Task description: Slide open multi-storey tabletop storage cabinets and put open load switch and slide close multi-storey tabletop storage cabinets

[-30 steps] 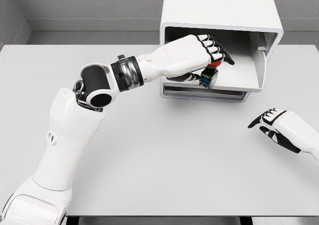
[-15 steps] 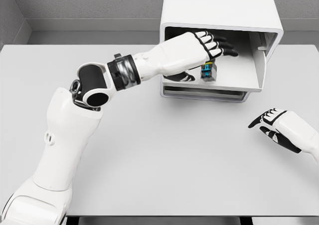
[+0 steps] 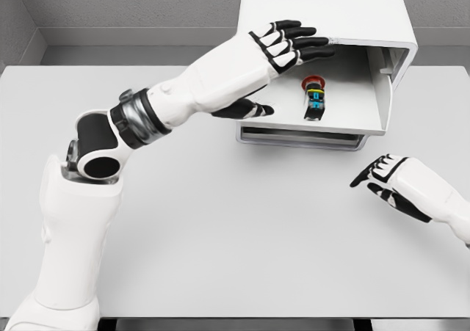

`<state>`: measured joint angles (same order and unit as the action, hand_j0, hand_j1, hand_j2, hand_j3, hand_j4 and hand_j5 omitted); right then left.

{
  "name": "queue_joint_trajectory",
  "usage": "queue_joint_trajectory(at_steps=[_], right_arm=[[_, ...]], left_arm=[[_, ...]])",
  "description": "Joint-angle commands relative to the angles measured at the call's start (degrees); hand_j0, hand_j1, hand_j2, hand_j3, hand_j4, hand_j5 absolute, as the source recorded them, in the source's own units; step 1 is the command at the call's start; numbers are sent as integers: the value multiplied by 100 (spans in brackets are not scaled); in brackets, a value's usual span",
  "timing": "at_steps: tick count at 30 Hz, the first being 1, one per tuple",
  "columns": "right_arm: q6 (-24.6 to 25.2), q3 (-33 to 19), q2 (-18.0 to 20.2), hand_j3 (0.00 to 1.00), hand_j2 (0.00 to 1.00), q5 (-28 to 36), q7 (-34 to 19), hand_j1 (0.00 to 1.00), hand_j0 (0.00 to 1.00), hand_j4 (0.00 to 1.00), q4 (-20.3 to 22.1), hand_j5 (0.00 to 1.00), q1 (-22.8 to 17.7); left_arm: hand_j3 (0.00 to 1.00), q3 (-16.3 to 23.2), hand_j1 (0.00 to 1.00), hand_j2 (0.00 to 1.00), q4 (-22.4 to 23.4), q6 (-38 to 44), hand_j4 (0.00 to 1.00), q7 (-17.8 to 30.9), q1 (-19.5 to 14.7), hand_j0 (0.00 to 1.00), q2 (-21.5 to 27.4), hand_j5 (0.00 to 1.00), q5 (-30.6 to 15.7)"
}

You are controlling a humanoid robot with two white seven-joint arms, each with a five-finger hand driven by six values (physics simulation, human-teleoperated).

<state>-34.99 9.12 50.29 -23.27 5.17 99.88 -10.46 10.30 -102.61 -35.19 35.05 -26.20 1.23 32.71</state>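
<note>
Left hand (image 3: 283, 46) held in front of the cabinet (image 3: 323, 12) at its upper left edge, fingers spread wide and straight, thumb out below – holding nothing. Top drawer (image 3: 345, 114) is slid out, open. Switch (image 3: 314, 98) lies inside it on the drawer floor, red cap toward the back, dark body with blue markings toward the front – clear of the hand, just below the fingertips. A second, closed drawer front shows beneath. Cabinet sits at the far edge of the grey table (image 3: 220, 221). Right hand (image 3: 389, 184) rests low over the table at the right, fingers loosely extended, empty, well apart from the cabinet.
</note>
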Motion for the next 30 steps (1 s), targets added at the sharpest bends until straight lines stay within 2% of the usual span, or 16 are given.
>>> queue_joint_trajectory(at_steps=[1, 4, 7, 11, 13, 15, 21, 22, 24, 30], right_arm=[[-1, 2, 25, 51, 51, 33, -7, 51, 51, 51, 102, 51, 0], [-1, 90, 60, 53, 53, 42, -7, 53, 53, 53, 120, 53, 237], [-1, 389, 52, 53, 53, 69, -7, 53, 53, 53, 129, 53, 615], [-1, 539, 34, 53, 53, 104, 2, 53, 53, 53, 129, 53, 773], [-1, 767, 8, 53, 53, 104, 11, 53, 53, 53, 120, 53, 1028], [-1, 969, -45, 53, 53, 95, 11, 53, 53, 53, 102, 53, 1248], [-1, 1154, -142, 54, 54, 77, 2, 54, 54, 54, -82, 54, 1441], [-1, 1163, -142, 54, 54, 69, 2, 54, 54, 54, -152, 54, 1503], [-1, 1496, -247, 54, 54, 69, 2, 54, 54, 54, -513, 54, 1854], [-1, 1532, -300, 55, 55, 69, -7, 55, 55, 55, -715, 55, 1942]], left_arm=[[100, -371, 100, 100, -58, 19, 100, -5, 18, 100, 342, 100, -626], [100, -801, 100, 100, -58, 19, 100, -5, 405, 100, 1125, 100, -1232], [100, -1724, 100, 100, -58, 19, 100, -5, 1222, 100, 1828, 100, -1513], [100, -2541, 100, 100, 65, 19, 100, -5, 2091, 100, 2162, 100, -1505], [100, -2647, 100, 100, 302, 19, 100, -5, 2294, 100, 2206, 100, -1496], [100, -2647, 100, 100, 549, 19, 100, -5, 2303, 100, 2232, 100, -1461], [100, -2647, 100, 100, 628, 19, 100, -5, 2268, 100, 2320, 100, -1364], [100, -2647, 100, 100, 637, 19, 100, -5, 2259, 100, 2320, 100, -1364], [100, -2647, 100, 100, 637, 19, 100, -5, 2268, 100, 2268, 100, -1373], [100, -2656, 100, 100, 777, 19, 100, -5, 2259, 100, 2294, 100, -1364]])
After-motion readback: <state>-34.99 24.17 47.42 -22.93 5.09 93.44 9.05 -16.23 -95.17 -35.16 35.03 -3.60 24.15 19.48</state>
